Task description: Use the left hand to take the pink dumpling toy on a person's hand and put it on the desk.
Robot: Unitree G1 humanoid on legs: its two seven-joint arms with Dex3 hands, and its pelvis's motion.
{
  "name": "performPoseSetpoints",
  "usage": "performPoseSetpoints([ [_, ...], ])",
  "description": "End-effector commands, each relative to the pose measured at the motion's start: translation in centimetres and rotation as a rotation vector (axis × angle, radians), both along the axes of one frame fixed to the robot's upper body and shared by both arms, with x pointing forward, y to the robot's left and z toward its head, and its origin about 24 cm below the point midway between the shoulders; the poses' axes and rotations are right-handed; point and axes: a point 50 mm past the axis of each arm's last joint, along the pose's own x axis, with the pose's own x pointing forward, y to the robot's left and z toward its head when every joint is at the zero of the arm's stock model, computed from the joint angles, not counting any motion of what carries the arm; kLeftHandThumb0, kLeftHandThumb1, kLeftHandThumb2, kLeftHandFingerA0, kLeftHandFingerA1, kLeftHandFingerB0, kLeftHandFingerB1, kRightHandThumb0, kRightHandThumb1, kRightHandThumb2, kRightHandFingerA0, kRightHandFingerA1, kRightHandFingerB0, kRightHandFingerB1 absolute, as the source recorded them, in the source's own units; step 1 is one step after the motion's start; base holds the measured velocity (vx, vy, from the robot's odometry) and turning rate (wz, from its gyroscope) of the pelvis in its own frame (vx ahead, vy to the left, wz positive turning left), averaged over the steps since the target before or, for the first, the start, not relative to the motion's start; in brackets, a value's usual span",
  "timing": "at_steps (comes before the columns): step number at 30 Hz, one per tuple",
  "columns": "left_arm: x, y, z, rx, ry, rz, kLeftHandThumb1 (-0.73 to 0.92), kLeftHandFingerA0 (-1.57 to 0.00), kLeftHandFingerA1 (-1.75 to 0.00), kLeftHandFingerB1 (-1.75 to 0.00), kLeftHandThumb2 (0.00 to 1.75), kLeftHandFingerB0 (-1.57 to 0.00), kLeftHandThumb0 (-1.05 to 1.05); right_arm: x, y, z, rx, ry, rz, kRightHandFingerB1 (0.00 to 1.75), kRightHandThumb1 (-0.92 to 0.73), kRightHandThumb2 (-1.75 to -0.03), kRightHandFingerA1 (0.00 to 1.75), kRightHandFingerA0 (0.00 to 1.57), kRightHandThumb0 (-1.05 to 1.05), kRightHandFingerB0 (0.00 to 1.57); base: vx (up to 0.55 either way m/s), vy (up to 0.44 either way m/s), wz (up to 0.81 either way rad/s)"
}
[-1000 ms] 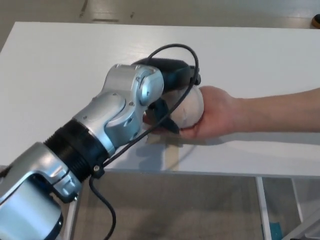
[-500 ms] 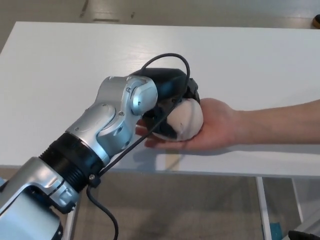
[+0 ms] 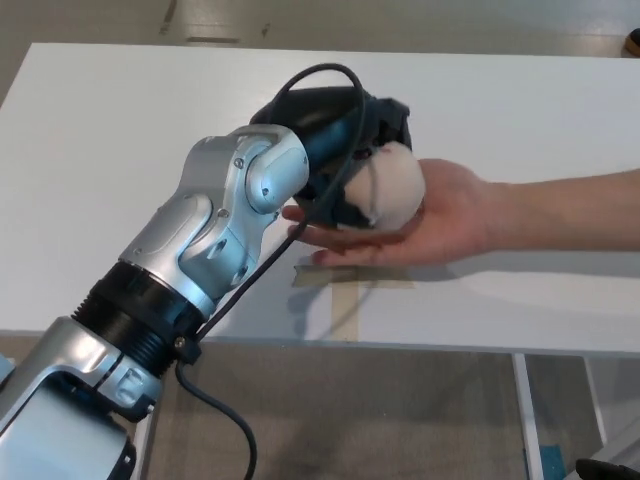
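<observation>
- Nearest the camera, the silver forearm and black cable of the left arm are seen rising from the lower left toward the middle of the picture.
- Beyond the wrist, the left hand (image 3: 340, 140) is wrapped over the pink dumpling toy (image 3: 388, 188), its black fingers (image 3: 335, 210) curled around the near side and top of the toy, so a grasp is judged to be made.
- The toy is seen resting in the person's hand (image 3: 440, 215), which is held palm up above the desk (image 3: 120, 130), with a strip of tape (image 3: 345, 280) below it.
- Compared with a second ago, the hand and toy are placed slightly higher and farther right, and the palm has been raised with them.
- From this it is judged that the lift has begun but the toy is not yet clear of the palm.
- The right hand is only just in view at the bottom right corner.
- Farthest off, the bare white desk is seen stretching to its back edge; a set-down spot left of the palm appears free.
</observation>
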Motion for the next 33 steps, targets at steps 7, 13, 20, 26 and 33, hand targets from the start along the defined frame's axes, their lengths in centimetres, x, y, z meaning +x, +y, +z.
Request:
performPoseSetpoints([
  [7, 0.5, -0.3, 1.1, -0.028, -0.086, -0.013, 0.78, -0.68, -1.60, -1.33, 0.63, -0.60, -0.21, 0.4, -0.2, 0.2, 0.012, 0.017, -0.004, 0.40, -0.66, -0.59, 0.44, 0.57, -0.22, 0.46, 0.00, 0.000, 0.00],
  [13, 0.9, -0.4, 1.4, -0.017, -0.085, -0.011, 0.78, -0.68, -1.59, -1.30, 0.63, -0.62, -0.21, 1.0, -0.4, 0.6, 0.009, 0.001, 0.001, 0.40, -0.66, -0.59, 0.44, 0.57, -0.22, 0.46, 0.00, 0.000, 0.00],
  [20, 0.7, -0.3, 1.1, -0.012, -0.073, -0.016, 0.79, -0.68, -1.59, -1.28, 0.63, -0.64, -0.21, 0.4, -0.3, 0.2, 0.010, 0.020, -0.003, 0.39, -0.66, -0.59, 0.43, 0.57, -0.22, 0.44, 0.00, 0.000, 0.00],
  [26, 0.6, -0.3, 0.9, -0.011, -0.065, -0.020, 0.79, -0.68, -1.59, -1.27, 0.63, -0.64, -0.21, 0.0, -0.2, 0.0, 0.021, 0.028, -0.014, 0.39, -0.66, -0.59, 0.43, 0.56, -0.22, 0.44, 0.00, 0.000, 0.00],
  [33, 0.3, -0.5, 1.0, -0.019, -0.058, -0.029, 0.79, -0.68, -1.58, -1.22, 0.64, -0.67, -0.20, -0.5, -0.3, -0.3, 0.021, 0.032, -0.017, 0.40, -0.66, -0.59, 0.44, 0.58, -0.22, 0.45, 0.00, 0.000, 0.00],
])
